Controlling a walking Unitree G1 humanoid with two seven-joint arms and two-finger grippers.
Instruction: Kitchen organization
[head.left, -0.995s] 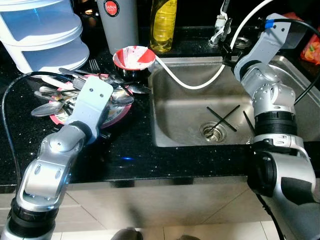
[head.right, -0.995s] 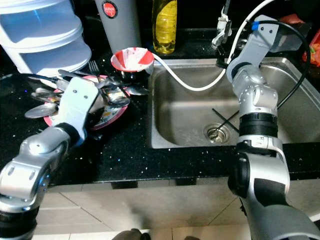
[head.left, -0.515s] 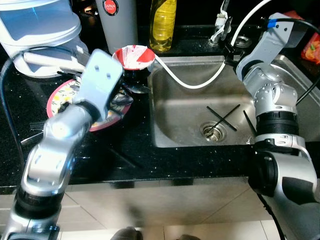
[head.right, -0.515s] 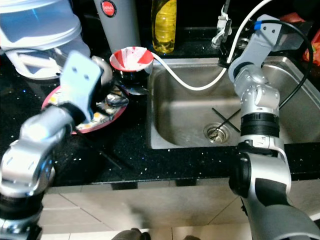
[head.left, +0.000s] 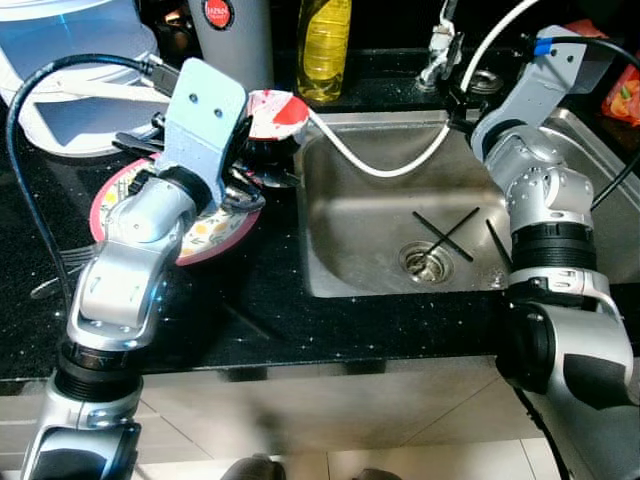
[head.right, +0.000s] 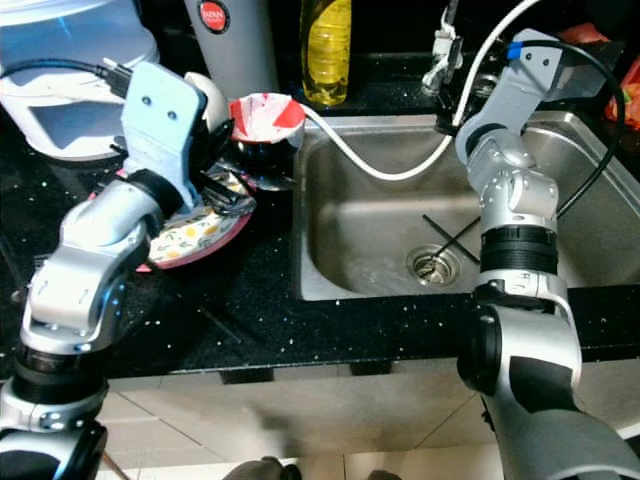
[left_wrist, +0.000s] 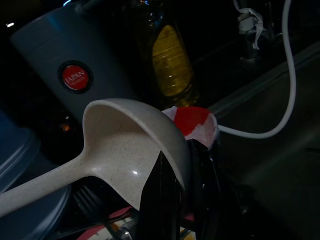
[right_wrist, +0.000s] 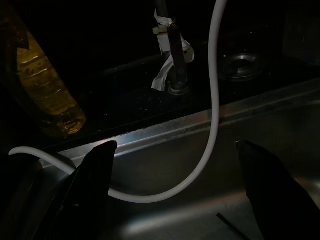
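My left gripper (left_wrist: 180, 187) is shut on the rim of a pale speckled ladle (left_wrist: 125, 145), held up above the floral pink-rimmed plate (head.left: 215, 235). The ladle's bowl (head.right: 208, 98) peeks out behind the left wrist, close to a red-and-white bowl (head.left: 285, 105). Dark spoons (head.left: 243, 197) lie on the plate's far side. My right gripper (right_wrist: 175, 170) hangs open over the back of the sink (head.left: 370, 230), near the tap (right_wrist: 172, 60) and a white hose (right_wrist: 212, 100), with nothing between its fingers.
Two crossed black chopsticks (head.left: 445, 235) lie by the sink drain. Behind the counter stand a yellow bottle (head.left: 325, 45), a grey canister (head.left: 225, 35) and a white stacked container (head.left: 70, 90). A fork (head.left: 55, 272) lies on the black counter at the left.
My left arm has risen from the plate and swung toward the back, carrying the ladle. The heap of spoons on the plate's left side is gone. The right arm has stayed put.
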